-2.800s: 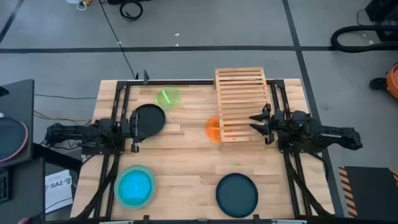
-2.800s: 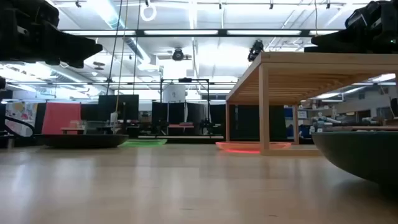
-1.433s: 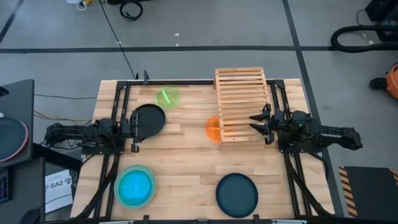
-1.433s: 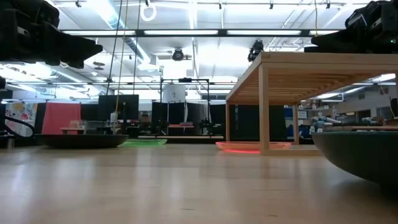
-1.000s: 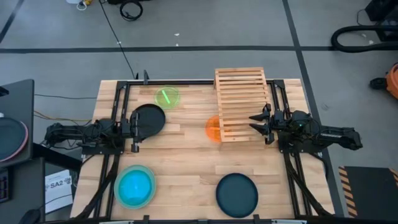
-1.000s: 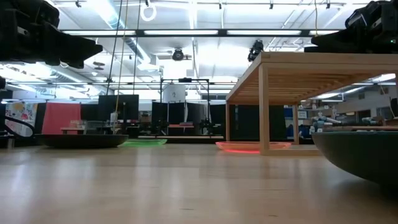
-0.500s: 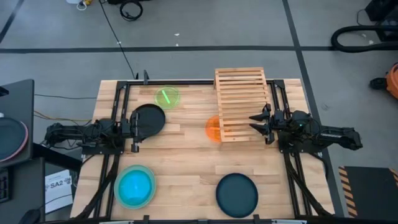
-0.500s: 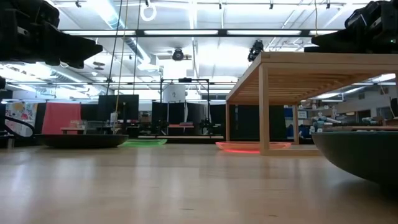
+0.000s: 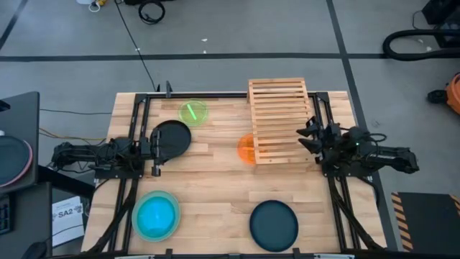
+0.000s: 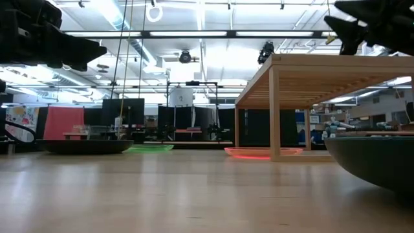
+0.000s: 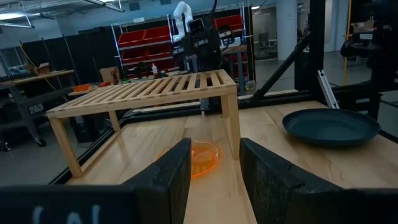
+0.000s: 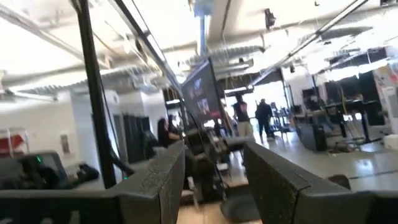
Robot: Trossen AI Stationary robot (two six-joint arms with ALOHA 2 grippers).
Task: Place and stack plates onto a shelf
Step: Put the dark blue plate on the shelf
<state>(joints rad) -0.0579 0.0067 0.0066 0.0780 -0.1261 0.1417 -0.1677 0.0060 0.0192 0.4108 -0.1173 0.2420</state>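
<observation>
Wood planks of the tabletop point(image 9: 215, 194) are seen from above to carry a black plate point(image 9: 172, 138), a green plate point(image 9: 192, 112), a cyan plate point(image 9: 157, 215) and a dark teal plate point(image 9: 273, 224). An orange plate point(image 11: 200, 157), half tucked beneath the empty shelf point(image 9: 278, 119), is shown plainly by the left wrist view. The left gripper point(image 9: 154, 152) is held beside the black plate and the right gripper point(image 9: 310, 136) at the shelf's edge, each with fingers apart and empty.

Bright overhead lights; rt wrist view blurred.
</observation>
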